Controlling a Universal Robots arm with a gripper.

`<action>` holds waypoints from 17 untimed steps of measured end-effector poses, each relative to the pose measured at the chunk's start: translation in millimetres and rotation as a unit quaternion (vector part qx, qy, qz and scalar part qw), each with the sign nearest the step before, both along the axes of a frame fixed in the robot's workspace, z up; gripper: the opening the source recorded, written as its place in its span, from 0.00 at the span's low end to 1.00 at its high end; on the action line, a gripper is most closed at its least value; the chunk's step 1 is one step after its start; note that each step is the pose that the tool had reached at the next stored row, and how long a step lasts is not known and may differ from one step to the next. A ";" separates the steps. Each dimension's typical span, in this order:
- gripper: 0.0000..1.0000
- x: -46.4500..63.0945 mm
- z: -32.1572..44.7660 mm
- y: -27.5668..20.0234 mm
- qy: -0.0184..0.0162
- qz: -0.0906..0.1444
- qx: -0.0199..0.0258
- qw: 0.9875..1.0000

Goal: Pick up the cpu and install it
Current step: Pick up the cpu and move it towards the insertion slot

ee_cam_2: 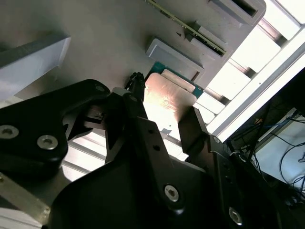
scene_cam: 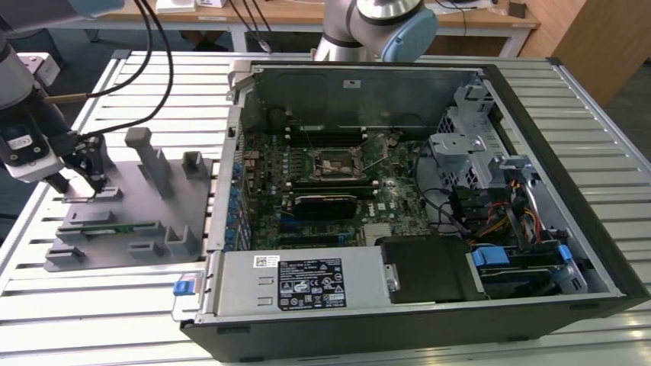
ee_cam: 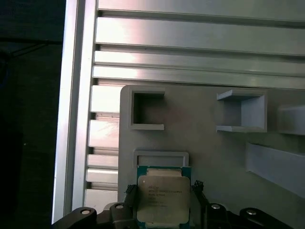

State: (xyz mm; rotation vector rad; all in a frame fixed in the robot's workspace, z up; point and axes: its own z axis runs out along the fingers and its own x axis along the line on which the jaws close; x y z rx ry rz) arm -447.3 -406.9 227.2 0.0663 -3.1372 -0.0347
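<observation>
Gripper [ee_cam: 163, 190] astride cpu [ee_cam: 162, 202] in both wrist views

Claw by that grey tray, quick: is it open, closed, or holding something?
The claw: closed on the cpu, gripping two opposite edges, at the grey tray.

cpu [ee_cam: 163, 198] on tray [ee_cam: 205, 143], tray beside computer case [scene_cam: 356, 95]

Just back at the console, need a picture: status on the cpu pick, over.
Gripper low over the grey holder plate, cpu right beneath it. Grip unconfirmed. Nothing blocking around the cpu.
</observation>
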 end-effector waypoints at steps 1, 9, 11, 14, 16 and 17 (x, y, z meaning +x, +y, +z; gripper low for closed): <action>0.53 0.0 0.7 0.0 0.000 0.000 0.000 1.000; 0.53 -0.1 9.8 0.0 0.000 0.000 0.000 1.000; 0.53 -0.1 11.6 0.0 0.000 0.000 0.000 1.000; 0.53 -0.1 14.1 0.0 0.000 0.000 0.000 1.000; 0.53 -0.1 15.7 0.0 0.000 0.000 0.000 1.000; 0.53 -0.1 16.6 0.0 0.000 0.000 0.000 1.000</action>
